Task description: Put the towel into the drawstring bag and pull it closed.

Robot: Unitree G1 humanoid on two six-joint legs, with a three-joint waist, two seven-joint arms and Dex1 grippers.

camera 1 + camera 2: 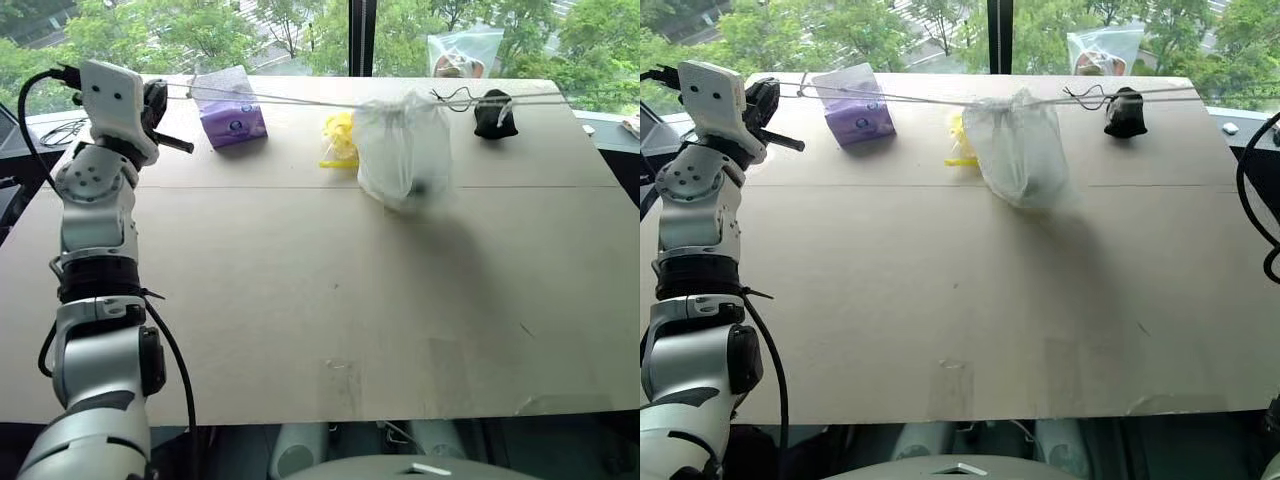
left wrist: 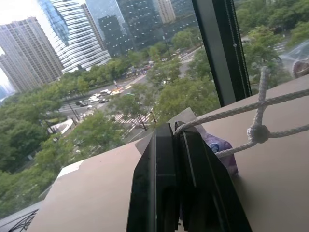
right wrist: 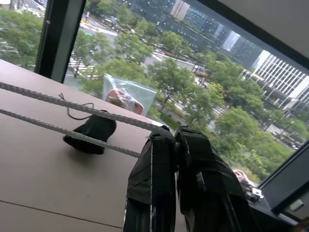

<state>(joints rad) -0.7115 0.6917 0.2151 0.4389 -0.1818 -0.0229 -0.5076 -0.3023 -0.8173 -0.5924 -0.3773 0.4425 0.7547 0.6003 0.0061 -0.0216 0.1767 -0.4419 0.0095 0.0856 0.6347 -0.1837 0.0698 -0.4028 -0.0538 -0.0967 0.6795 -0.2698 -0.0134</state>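
The drawstring bag (image 1: 400, 145), translucent white, hangs by its gathered mouth from white cords (image 1: 300, 100) stretched taut across the far side of the table (image 1: 300, 300). A dim dark shape shows through its lower part; whether that is the towel I cannot tell. My left gripper (image 2: 175, 129) is shut on one knotted cord end, up at the table's far left (image 1: 160, 98). My right gripper (image 3: 170, 131) is shut on the other cords (image 3: 53, 104), off to the bag's right.
A purple packet (image 1: 230, 110) lies far left of the bag, and a yellow item in clear plastic (image 1: 338, 138) just behind it. A small black pouch (image 1: 494, 115) sits to its right. A clear plastic bag (image 1: 465, 50) stands against the window.
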